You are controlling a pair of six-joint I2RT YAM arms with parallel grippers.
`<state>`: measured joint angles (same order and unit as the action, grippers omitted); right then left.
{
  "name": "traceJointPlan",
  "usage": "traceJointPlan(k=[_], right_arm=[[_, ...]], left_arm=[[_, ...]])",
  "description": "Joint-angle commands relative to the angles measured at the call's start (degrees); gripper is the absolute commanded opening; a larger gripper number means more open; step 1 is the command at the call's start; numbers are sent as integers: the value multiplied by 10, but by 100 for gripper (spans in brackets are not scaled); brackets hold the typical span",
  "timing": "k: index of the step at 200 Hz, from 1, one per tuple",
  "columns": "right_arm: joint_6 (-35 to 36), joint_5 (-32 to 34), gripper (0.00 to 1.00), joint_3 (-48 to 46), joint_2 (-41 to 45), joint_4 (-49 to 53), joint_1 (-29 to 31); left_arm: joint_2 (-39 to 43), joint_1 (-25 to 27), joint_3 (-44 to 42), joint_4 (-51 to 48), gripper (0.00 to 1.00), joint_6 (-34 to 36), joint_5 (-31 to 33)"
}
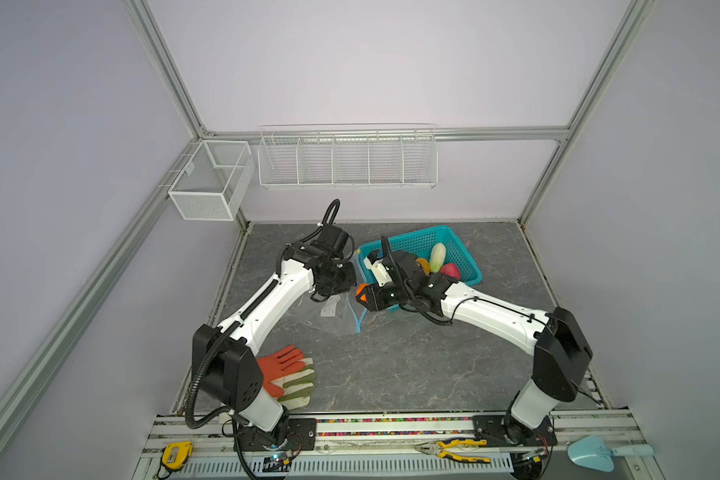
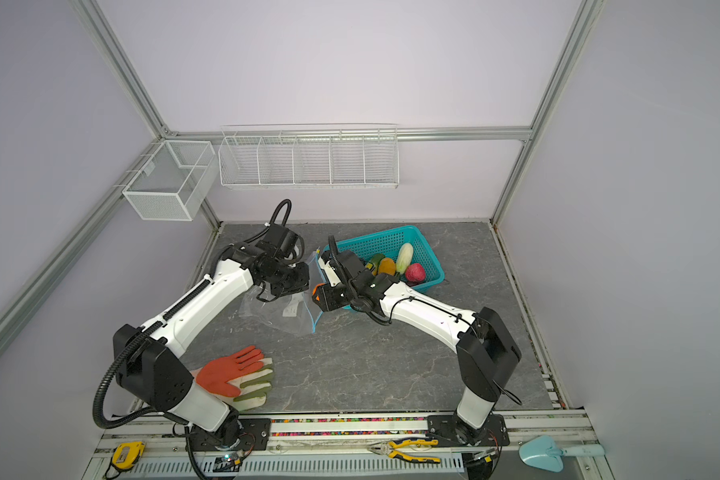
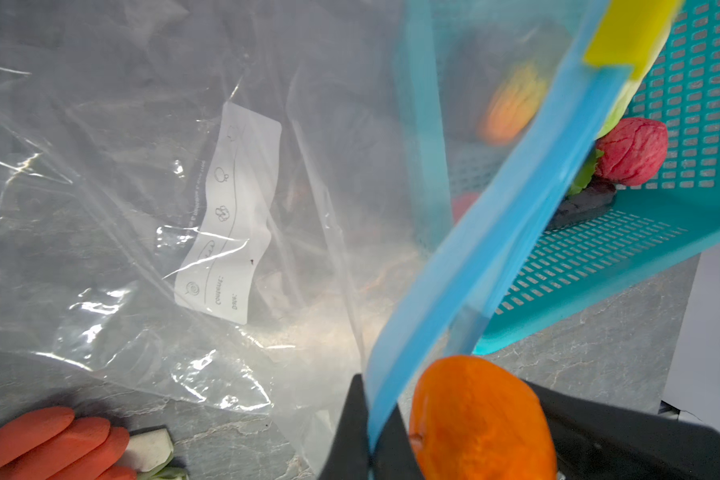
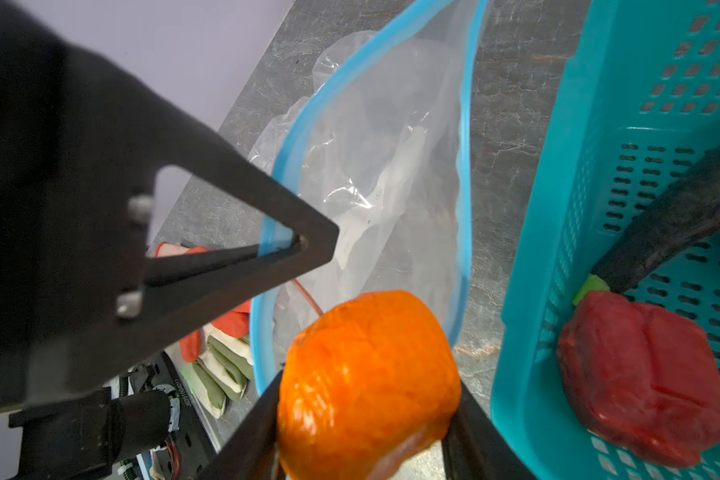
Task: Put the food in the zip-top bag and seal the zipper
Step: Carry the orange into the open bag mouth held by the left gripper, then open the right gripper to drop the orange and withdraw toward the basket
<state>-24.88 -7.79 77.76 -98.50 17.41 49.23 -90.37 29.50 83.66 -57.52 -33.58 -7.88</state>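
Orange is sitting nearest you, and your right gripper is clamping it on both sides, hanging it right at the mouth of the bag. Your left gripper is pinching the zipper with jaws closed, holding that blue rim up, and the mouth is gaping while the clear body is lying on the table. Other food is lying in the basket just beside the bag. Gloves are lying near your left arm's base.
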Motion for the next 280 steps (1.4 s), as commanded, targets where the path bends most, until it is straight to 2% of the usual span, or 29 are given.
traceJointPlan(k=[1,61,138,172,222,280], right_arm=[[-10,1,43,18,-21,-17,2],[-12,6,45,31,-42,-13,2],[-11,-2,66,41,-56,-10,2],[-6,-1,72,46,-54,-3,2],[9,11,72,41,-22,21,2],[26,54,70,-8,80,61,-7]], left_arm=[[28,-1,-11,-3,0,-7,-21],[58,-1,-39,19,0,-21,-45],[77,-1,-59,30,0,-23,-45],[77,-1,-60,31,0,-20,-44],[68,-1,-57,29,0,-9,-36],[69,-14,-59,20,0,-2,-18]])
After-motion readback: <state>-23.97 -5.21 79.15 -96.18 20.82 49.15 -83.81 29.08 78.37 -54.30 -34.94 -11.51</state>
